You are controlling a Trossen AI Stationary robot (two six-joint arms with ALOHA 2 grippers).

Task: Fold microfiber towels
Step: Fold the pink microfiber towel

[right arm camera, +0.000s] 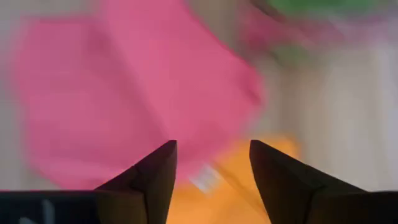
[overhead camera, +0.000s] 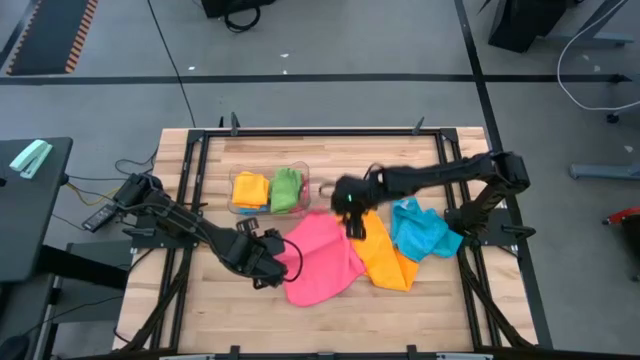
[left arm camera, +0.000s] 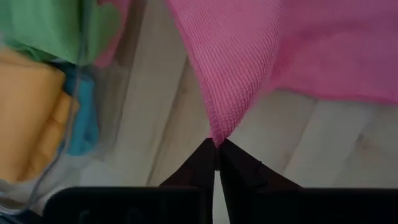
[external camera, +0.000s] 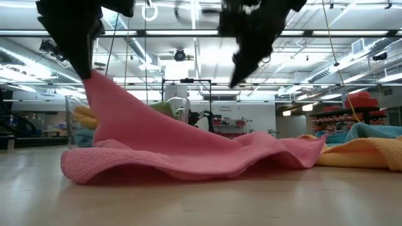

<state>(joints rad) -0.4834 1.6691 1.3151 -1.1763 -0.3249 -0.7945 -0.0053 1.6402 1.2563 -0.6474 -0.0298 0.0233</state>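
Wooden slat table w/ black metal frame is set on a grey concrete floor. Black floor lines are seen beyond the table; a black-orange hazard mat sits at the far left corner. A dark side table is placed left of the table, a green item on it. Cables are trailed across the floor at right. Ceiling strip lights and shelving are visible in the room behind.
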